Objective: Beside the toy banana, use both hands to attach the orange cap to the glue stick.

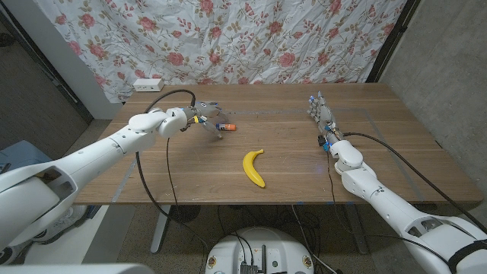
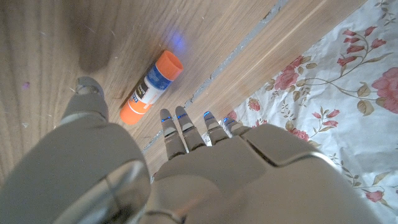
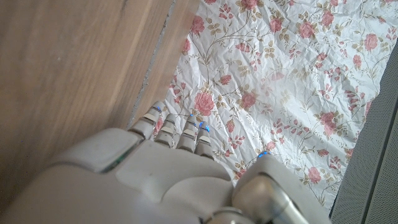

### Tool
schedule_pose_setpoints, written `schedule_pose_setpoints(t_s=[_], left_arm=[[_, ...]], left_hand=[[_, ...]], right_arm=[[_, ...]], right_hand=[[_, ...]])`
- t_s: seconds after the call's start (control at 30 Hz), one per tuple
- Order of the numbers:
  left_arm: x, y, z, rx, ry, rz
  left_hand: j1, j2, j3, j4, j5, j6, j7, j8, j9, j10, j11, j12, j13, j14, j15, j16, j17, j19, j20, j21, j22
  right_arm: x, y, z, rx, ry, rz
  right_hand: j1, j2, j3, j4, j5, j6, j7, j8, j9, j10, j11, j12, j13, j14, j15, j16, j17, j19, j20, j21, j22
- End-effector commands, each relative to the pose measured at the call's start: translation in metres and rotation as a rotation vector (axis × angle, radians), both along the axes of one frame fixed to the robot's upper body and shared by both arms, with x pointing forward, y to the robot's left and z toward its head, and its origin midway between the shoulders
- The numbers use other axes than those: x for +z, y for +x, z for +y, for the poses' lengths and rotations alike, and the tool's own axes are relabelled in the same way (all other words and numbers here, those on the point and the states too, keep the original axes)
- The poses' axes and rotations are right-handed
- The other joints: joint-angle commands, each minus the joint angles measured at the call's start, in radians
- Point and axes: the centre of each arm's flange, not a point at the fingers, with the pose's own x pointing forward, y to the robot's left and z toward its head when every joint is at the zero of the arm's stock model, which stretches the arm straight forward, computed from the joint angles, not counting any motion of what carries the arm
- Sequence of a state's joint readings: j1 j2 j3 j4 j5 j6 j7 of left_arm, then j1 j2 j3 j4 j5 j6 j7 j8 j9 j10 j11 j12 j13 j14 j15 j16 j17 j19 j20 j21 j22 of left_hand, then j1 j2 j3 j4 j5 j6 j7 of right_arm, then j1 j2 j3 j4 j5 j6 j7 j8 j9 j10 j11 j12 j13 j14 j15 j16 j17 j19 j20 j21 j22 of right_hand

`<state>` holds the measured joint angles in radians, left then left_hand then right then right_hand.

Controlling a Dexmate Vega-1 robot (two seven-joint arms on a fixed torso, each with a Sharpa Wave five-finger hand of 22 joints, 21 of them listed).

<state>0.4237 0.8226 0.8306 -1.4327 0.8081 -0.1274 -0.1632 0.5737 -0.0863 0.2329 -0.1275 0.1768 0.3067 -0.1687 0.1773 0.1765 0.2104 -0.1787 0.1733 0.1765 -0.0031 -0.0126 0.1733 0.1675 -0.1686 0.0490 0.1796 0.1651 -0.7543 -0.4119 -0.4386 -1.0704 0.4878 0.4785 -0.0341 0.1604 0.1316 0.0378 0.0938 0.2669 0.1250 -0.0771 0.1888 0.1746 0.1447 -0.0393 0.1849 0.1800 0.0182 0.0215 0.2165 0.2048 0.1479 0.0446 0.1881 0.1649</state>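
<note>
The glue stick lies on its side on the wooden table, well behind the yellow toy banana. In the left wrist view the glue stick has a blue and white label and is orange at both ends; whether the orange cap is a separate piece I cannot tell. My left hand hovers just left of the stick, fingers spread, holding nothing. My right hand stands at the far right of the table, fingers straight and holding nothing.
A white power strip sits at the table's far left corner. A floral cloth hangs behind the table. Thin tape lines mark out the work area. Black cables run along both arms.
</note>
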Motion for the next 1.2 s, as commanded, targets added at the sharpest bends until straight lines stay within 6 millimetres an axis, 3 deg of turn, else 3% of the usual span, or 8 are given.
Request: schedule_pose_setpoints(t_s=[0.03,0.1,0.3,0.7,0.8,0.93,1.2], left_arm=[[0.001,0.0,0.005,0.075,-0.063,0.115],[0.0,-0.001,0.007,0.067,-0.085,0.102],[-0.002,-0.003,0.01,0.046,-0.185,0.101],[-0.008,-0.007,0.018,0.03,-0.382,0.102],[-0.01,-0.008,0.019,0.038,-0.418,0.09],[-0.012,-0.008,0.022,0.027,-0.487,0.086],[-0.018,-0.005,0.031,-0.031,-0.696,0.116]], left_hand=[[-0.044,0.019,-0.001,0.011,-0.003,-0.079,0.013,-0.006,0.001,-0.105,0.023,-0.006,-0.001,-0.079,0.025,-0.006,0.002,-0.06,0.015,-0.001,0.005],[-0.066,0.028,-0.002,0.014,-0.003,-0.143,0.009,-0.011,0.001,-0.153,0.034,-0.005,-0.001,-0.107,0.025,-0.003,0.002,-0.069,0.015,0.001,0.005],[-0.102,0.037,-0.007,0.021,-0.003,-0.185,-0.019,-0.005,0.0,-0.184,0.027,0.0,-0.001,-0.115,0.006,0.003,0.002,-0.044,-0.005,0.012,0.005],[-0.149,0.059,-0.011,0.036,0.0,-0.251,0.008,-0.008,0.0,-0.233,0.039,0.0,-0.001,-0.135,-0.002,0.001,0.002,-0.046,-0.026,0.009,0.006],[-0.162,0.069,-0.01,0.038,0.001,-0.252,0.011,-0.001,0.0,-0.24,0.04,0.004,-0.002,-0.12,0.006,0.007,0.001,-0.022,-0.046,0.016,0.005],[-0.179,0.079,-0.01,0.037,0.002,-0.24,0.032,0.007,-0.001,-0.238,0.044,0.01,-0.002,-0.104,-0.006,0.009,0.0,0.006,-0.1,0.019,0.004],[-0.191,0.087,-0.009,0.035,0.003,-0.213,0.047,0.016,-0.002,-0.218,0.052,0.018,-0.003,-0.086,-0.014,0.011,0.0,0.03,-0.126,0.021,0.002]], right_arm=[[0.001,0.0,-0.001,-0.004,-0.005,-0.005],[0.001,0.0,-0.002,-0.006,-0.007,-0.003],[-0.001,0.0,-0.004,0.012,-0.01,-0.006],[0.0,0.002,-0.007,0.02,-0.034,-0.012],[0.0,0.003,-0.007,0.019,-0.03,-0.012],[0.001,0.004,-0.008,0.022,-0.028,-0.01],[0.003,0.006,-0.008,0.033,-0.024,-0.016]], right_hand=[[-0.012,-0.005,0.004,0.007,0.01,0.0,0.0,-0.001,0.001,0.011,-0.003,0.005,0.002,0.002,0.005,-0.001,0.003,0.006,-0.001,-0.002,0.003],[-0.012,-0.006,0.004,0.007,0.01,0.0,0.0,-0.001,0.001,0.011,-0.003,0.005,0.002,0.002,0.005,-0.001,0.003,0.006,-0.002,-0.002,0.003],[-0.014,-0.007,0.004,0.007,0.01,0.0,0.001,-0.001,0.001,0.011,-0.002,0.004,0.002,0.001,0.003,-0.002,0.003,0.008,-0.002,-0.001,0.003],[-0.019,-0.012,0.002,0.009,0.01,-0.003,0.0,-0.002,0.001,0.012,0.0,0.004,0.002,0.002,-0.002,-0.002,0.003,0.011,-0.006,0.0,0.003],[-0.02,-0.013,0.002,0.009,0.01,-0.002,0.0,-0.002,0.001,0.012,0.002,0.004,0.002,0.001,-0.003,-0.003,0.003,0.012,-0.007,0.0,0.003],[-0.022,-0.014,0.002,0.01,0.011,0.002,0.0,-0.001,0.001,0.013,0.003,0.004,0.002,0.002,-0.013,-0.003,0.003,0.009,-0.017,-0.001,0.003],[-0.026,-0.016,0.001,0.011,0.011,0.004,0.004,0.0,0.001,0.013,0.005,0.004,0.002,0.003,-0.017,-0.003,0.003,0.014,-0.025,0.001,0.002]])
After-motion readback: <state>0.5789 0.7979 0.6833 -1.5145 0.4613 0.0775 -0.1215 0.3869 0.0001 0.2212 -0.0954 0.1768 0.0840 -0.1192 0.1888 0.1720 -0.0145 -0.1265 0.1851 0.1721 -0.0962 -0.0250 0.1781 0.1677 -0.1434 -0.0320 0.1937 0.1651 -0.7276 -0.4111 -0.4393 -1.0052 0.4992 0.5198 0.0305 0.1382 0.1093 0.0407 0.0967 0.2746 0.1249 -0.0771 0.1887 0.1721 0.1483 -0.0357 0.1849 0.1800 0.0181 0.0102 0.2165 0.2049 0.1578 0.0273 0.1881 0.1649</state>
